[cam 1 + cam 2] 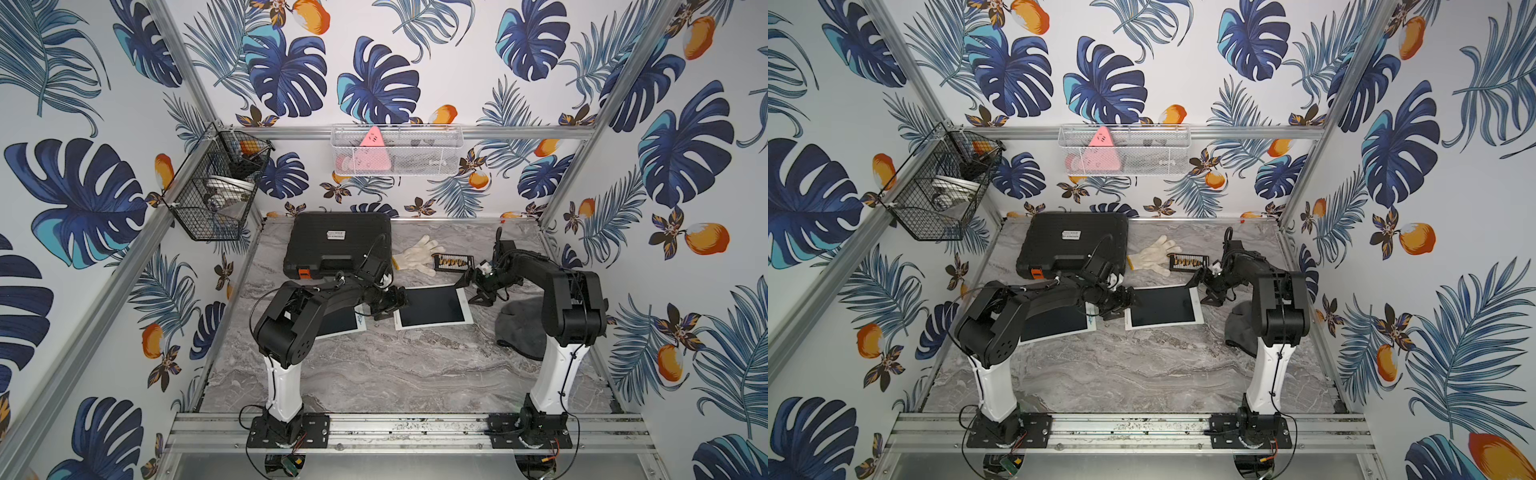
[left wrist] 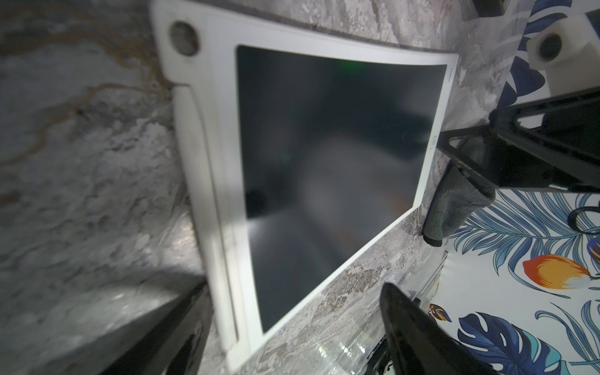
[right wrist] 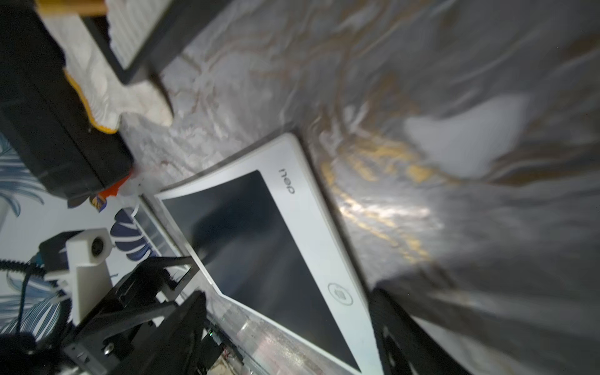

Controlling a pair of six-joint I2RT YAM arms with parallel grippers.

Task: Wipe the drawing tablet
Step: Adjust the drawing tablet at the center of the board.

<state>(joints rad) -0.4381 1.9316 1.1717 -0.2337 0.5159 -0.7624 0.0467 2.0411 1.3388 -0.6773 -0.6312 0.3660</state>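
My left pincer (image 1: 392,306) and right pincer (image 1: 482,301) are spread, empty — I should pinch the grey cloth (image 1: 519,328) by a thick fold before wiping the drawing tablet (image 1: 432,309).

- Both top views: we log bright, even, diffuse light; patterned walls (image 1: 104,187) sharp; only faint, soft shadows on the marble table (image 1: 395,374).
- Left wrist view: we log dim, soft focus; drawing tablet (image 2: 324,162) screen shows hazy reflections and a pale glare streak; its straight edges bow.
- Right wrist view: we log smeared, blurred marble, a warm glare patch, tablet logo readable.
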